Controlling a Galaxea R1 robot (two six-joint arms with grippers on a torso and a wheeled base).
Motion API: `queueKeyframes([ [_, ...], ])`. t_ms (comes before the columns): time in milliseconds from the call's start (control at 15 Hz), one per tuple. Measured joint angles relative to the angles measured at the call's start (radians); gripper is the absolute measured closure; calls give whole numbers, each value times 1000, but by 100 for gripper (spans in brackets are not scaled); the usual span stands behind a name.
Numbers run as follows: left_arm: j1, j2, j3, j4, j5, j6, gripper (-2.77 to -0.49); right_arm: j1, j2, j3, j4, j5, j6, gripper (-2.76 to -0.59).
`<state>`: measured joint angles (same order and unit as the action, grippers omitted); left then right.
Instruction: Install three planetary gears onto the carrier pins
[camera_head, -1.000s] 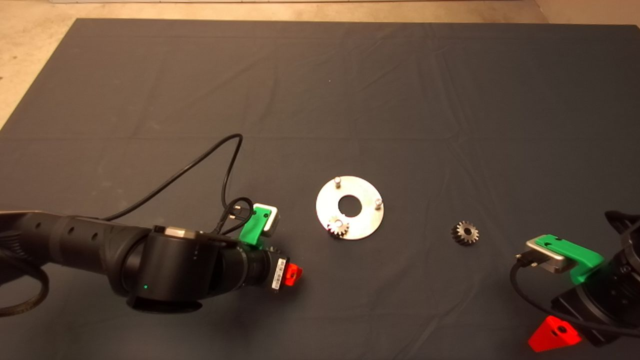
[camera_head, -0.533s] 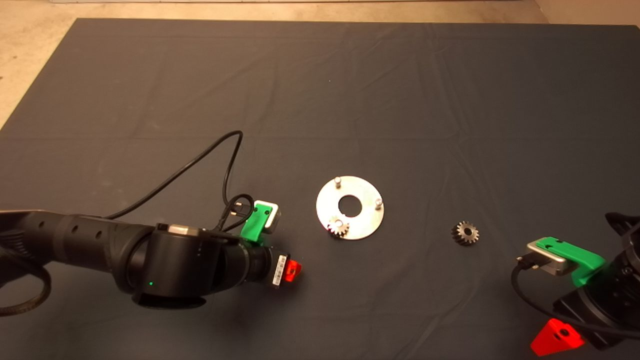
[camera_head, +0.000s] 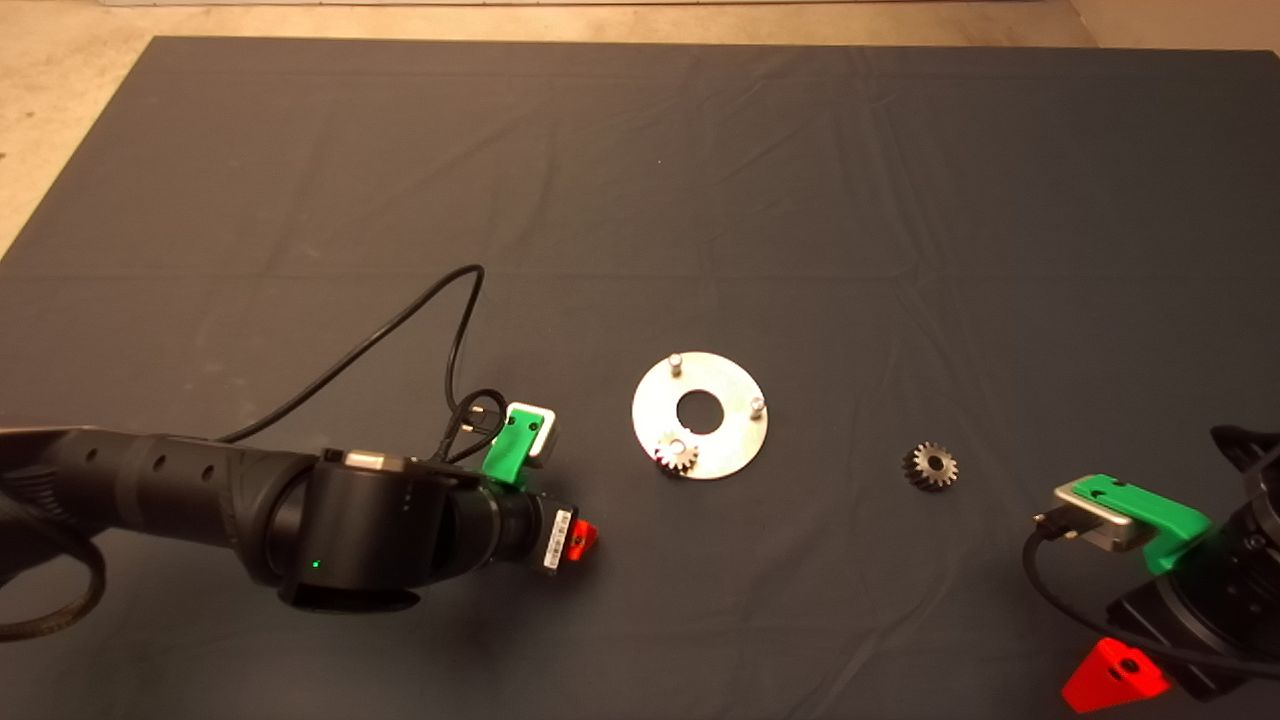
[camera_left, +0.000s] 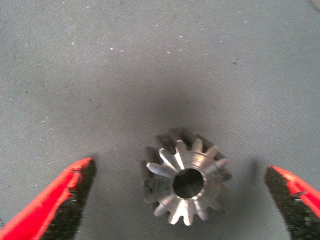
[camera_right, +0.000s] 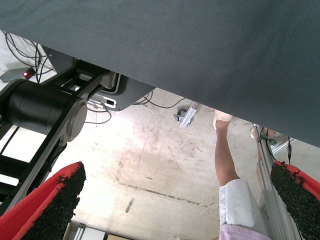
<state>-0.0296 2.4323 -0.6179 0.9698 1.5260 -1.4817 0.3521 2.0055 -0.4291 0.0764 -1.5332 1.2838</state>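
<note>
A small gear lies flat on the dark mat, right between the two red fingers of the left end effector. The fingers are spread wide apart, one on each side of this gear, and neither one touches it. Its round centre hole faces up. In the head view this gear is hidden under the left end effector, which sits low over the mat at about 8 o'clock from the shiny disc.

The disc lies flat near the middle of the mat. Three short pins stand on it. A second gear is already on the pin at 7 o'clock of the disc. The pin at 11 o'clock and the pin at 3 o'clock are bare.

A third gear lies by itself on the mat, off at 3 o'clock from the disc and well apart from it.

The right end effector waits at the lower right edge of the bench, at about 4 o'clock from the third gear. Its fingers are spread open and hold nothing. Between them its camera shows the floor past the mat's edge, a black machine base, and a person's leg.
</note>
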Motion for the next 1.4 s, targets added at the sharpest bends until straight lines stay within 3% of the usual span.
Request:
queueKeyframes([
  [600,17,0,-12,38,0,17,-204,0,0,0,1,0,0,-275],
  [1400,30,-11,-15,53,0,33,-166,0,0,0,2,0,0,-275],
])
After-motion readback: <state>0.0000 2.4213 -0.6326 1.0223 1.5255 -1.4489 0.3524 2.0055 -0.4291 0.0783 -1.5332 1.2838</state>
